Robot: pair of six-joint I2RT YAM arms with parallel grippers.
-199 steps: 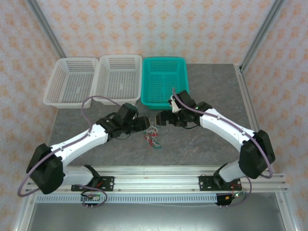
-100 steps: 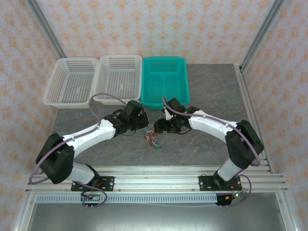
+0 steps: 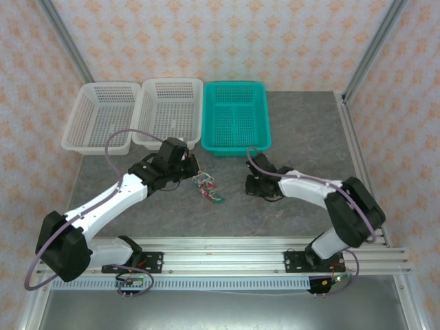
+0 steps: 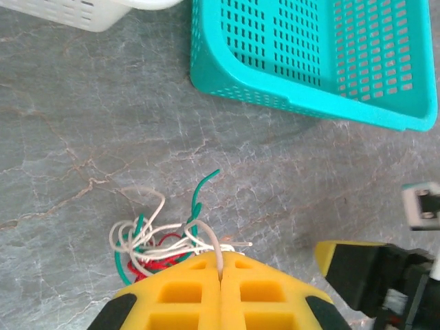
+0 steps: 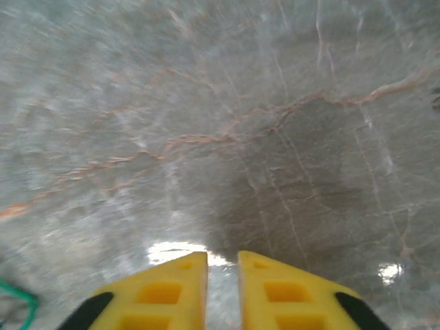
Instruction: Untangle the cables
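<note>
Clamping one white cable (image 4: 217,246), fully closed left tool (image 4: 220,261) risks dragging the whole tangle (image 4: 155,240) since right tool (image 5: 222,260), barely ajar, holds nothing.

In the left wrist view, the near part of the cables (image 4: 165,237) is hidden behind the left gripper (image 4: 220,261) at 6 o'clock. The teal basket (image 4: 275,96) is cut off at 12 to 1 o'clock. In the right wrist view the surface (image 5: 240,137) is blurred, and a green wire (image 5: 20,292) at 8 o'clock is cut by the edge.
</note>
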